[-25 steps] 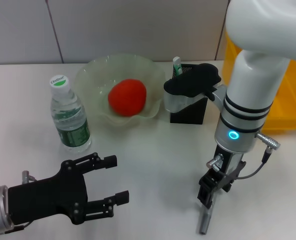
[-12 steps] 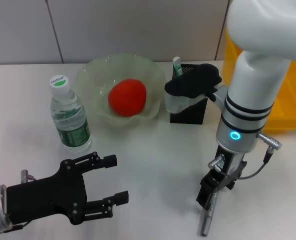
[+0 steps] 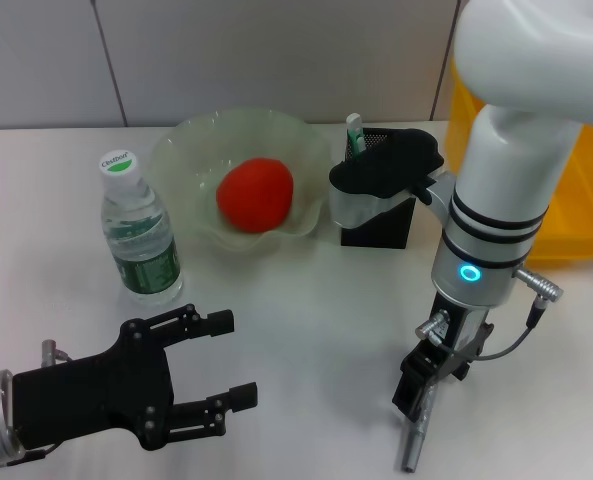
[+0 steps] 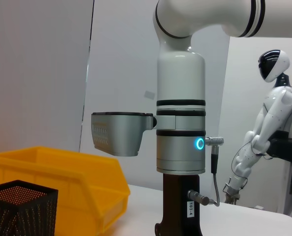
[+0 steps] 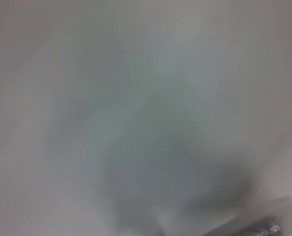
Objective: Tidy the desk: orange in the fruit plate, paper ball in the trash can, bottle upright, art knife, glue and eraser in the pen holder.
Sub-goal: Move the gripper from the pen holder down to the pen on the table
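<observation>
Since a second ago little has moved: the right gripper [image 3: 420, 400] has opened a little wider over the near right of the desk [image 3: 306, 300], and the grey art knife [image 3: 412, 440] between its open fingers lies with its lower end at the frame's near edge. I judge this the moment before grasping the knife for the pen holder [image 3: 378, 222], which stands farther back, right of the fruit plate [image 3: 191, 140].

Otherwise unchanged from the earlier frame:
- The orange [image 3: 255, 193] lies in the fruit plate.
- The bottle [image 3: 139, 235] stands upright at left.
- A green-and-white glue stick [image 3: 355, 131] shows in the holder.
- The trash can [image 3: 576, 190] is at far right.
- The left gripper [image 3: 221, 360] rests near left, fingers spread, holding nothing.

Eraser and paper ball are not visible.
</observation>
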You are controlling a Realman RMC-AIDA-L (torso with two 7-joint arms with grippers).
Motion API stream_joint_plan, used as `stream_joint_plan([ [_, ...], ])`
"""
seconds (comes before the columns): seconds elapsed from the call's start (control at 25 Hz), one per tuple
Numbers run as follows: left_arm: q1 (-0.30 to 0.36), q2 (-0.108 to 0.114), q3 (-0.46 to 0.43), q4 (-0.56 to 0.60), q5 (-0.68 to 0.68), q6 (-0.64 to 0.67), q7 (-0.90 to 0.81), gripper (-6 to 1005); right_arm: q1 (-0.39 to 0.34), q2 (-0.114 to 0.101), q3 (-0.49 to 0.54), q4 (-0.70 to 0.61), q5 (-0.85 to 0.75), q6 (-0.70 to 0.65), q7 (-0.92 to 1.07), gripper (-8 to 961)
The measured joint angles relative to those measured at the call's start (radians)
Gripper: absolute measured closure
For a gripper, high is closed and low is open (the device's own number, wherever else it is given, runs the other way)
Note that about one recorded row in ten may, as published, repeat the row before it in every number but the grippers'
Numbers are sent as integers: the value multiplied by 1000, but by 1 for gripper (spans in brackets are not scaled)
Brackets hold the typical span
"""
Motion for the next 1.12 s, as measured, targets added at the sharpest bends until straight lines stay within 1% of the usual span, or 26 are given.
stream_joint_plan([
  [0.56,-2,0,0,1,0,0,0,193,4,-1,-4,11,-2,16,-1,140],
  [0.88,-4,0,0,2,0,0,0,193,6,-1,-49,12,32,26,-3,140],
  [1.12,-5,0,0,1,0,0,0,193,8,-1,-52,12,37,27,-3,139],
])
